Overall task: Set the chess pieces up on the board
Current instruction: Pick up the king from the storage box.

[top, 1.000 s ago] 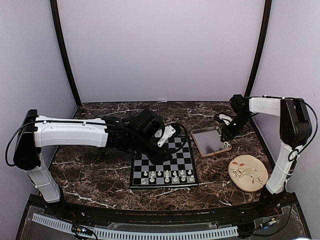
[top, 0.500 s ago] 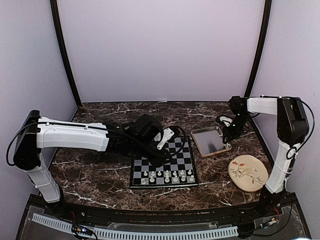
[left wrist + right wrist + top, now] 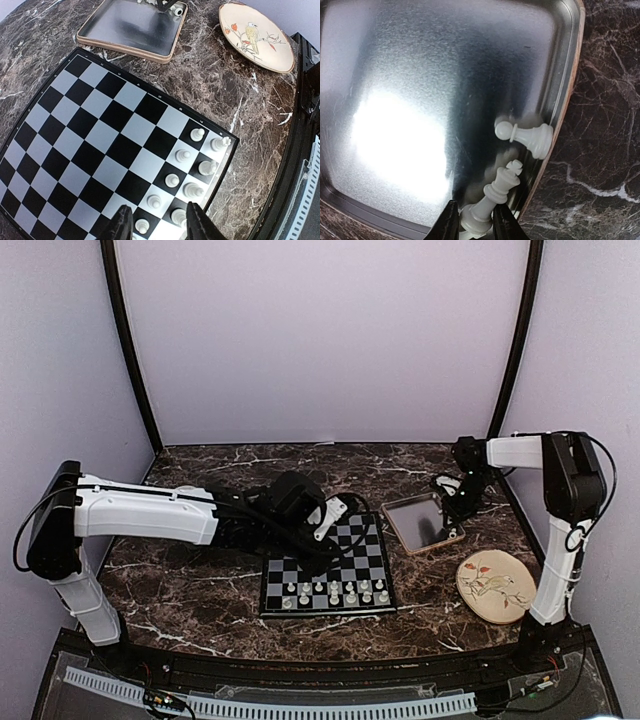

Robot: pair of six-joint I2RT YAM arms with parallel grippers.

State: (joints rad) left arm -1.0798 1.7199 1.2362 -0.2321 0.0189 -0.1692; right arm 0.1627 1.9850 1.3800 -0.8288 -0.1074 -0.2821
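The black and light-grey chessboard (image 3: 345,550) lies at mid-table and also shows in the left wrist view (image 3: 95,130). Several white pieces (image 3: 197,167) stand in two rows along its near edge (image 3: 335,592). My left gripper (image 3: 157,227) hovers open and empty above those rows. My right gripper (image 3: 476,222) is down in the right corner of the metal tray (image 3: 420,60), its fingers around the base of a white king (image 3: 492,200) that lies tilted there. A white pawn (image 3: 526,136) lies on its side against the tray wall beside it.
The tray (image 3: 415,525) sits right of the board, its rim close to the board's far right corner (image 3: 125,47). A round cream plate with a bird drawing (image 3: 493,585) lies at the near right (image 3: 255,32). Dark marble tabletop surrounds them.
My right gripper has moved a little left and down into the tray corner, onto the king. My left arm has stayed nearly still over the board.
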